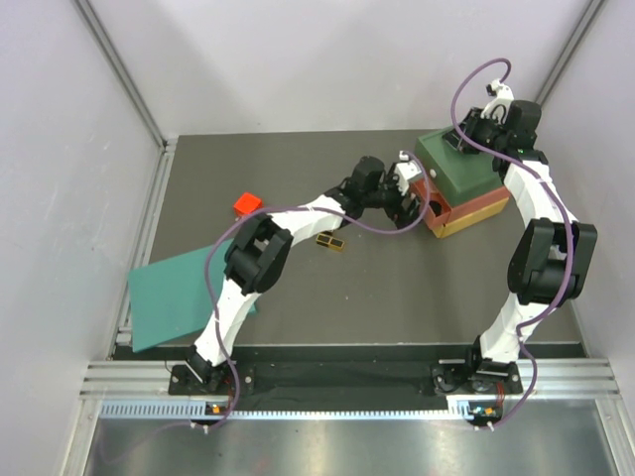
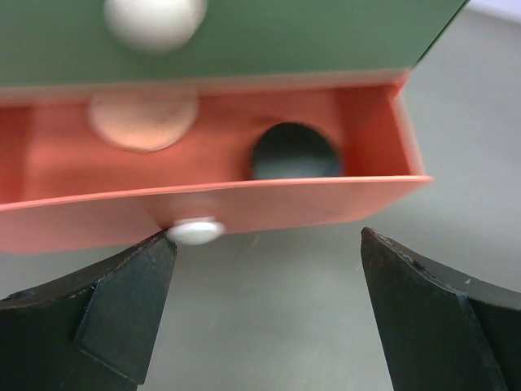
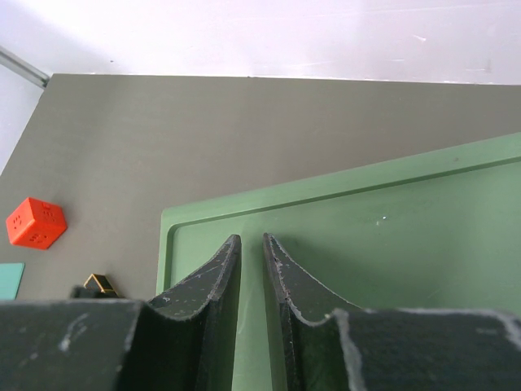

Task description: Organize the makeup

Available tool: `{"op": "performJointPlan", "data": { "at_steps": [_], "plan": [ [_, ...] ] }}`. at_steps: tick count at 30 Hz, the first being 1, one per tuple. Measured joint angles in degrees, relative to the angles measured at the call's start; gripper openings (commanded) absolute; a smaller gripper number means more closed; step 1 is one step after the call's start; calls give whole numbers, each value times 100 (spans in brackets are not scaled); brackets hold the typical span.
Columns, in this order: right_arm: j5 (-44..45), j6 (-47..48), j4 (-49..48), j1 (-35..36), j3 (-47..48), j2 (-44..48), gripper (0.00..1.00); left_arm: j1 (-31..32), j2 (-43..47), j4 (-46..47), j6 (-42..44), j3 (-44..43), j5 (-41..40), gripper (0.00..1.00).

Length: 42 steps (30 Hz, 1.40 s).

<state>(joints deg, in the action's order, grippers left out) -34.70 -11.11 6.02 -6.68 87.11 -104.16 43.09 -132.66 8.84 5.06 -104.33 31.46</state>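
The left gripper (image 2: 264, 314), jaws spread wide, is facing the open red drawer (image 2: 203, 204); the black-gold palette (image 1: 330, 241) is lying behind it; the right gripper (image 3: 251, 277), jaws nearly shut, is seemingly pressing the green box top (image 3: 391, 252).

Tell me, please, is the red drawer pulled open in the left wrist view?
Yes, the red drawer stands pulled out beneath the green one, with a black round compact lying inside it.

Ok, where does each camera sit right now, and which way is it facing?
Top external: above and behind the bases, looking down on the table and both arms.
Left wrist: low, facing the open red drawer and a black compact inside; open left gripper shows.
Right wrist: over the green box top, looking across the table; right gripper nearly closed.
Top and right wrist views share the orange cube.
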Motion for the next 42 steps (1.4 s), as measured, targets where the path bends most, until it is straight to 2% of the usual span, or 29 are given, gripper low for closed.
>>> {"op": "performJointPlan", "data": {
  "at_steps": [11, 21, 25, 29, 32, 36, 39, 42],
  "plan": [
    [-76, -4, 17, -26, -7, 0, 19, 153, -704, 1029, -901, -636, 92, 99],
    [-72, -2, 15, -28, -9, 15, 19, 149, -929, 1110, -1193, -925, 98, 99],
    [-72, -2, 13, -31, -13, 17, 19, 114, -848, 1307, -1178, -629, 87, 99],
    [-72, -2, -37, -33, -55, 28, 19, 0, -564, 1519, -1340, 111, 94, 99],
    [-76, -2, -79, -33, -76, 28, 19, -195, -407, 1683, -1766, 415, 61, 99],
    [-76, -2, -83, -33, -79, 26, 19, -452, -354, 2164, -2820, 584, -136, 99],
    [-76, -2, -83, -33, -79, 26, 19, -595, -367, 2776, -3866, 780, -249, 91],
    [-76, -4, -83, -33, -79, 26, 19, -629, -542, 3574, -5215, 800, -328, 77]
  ]
}}
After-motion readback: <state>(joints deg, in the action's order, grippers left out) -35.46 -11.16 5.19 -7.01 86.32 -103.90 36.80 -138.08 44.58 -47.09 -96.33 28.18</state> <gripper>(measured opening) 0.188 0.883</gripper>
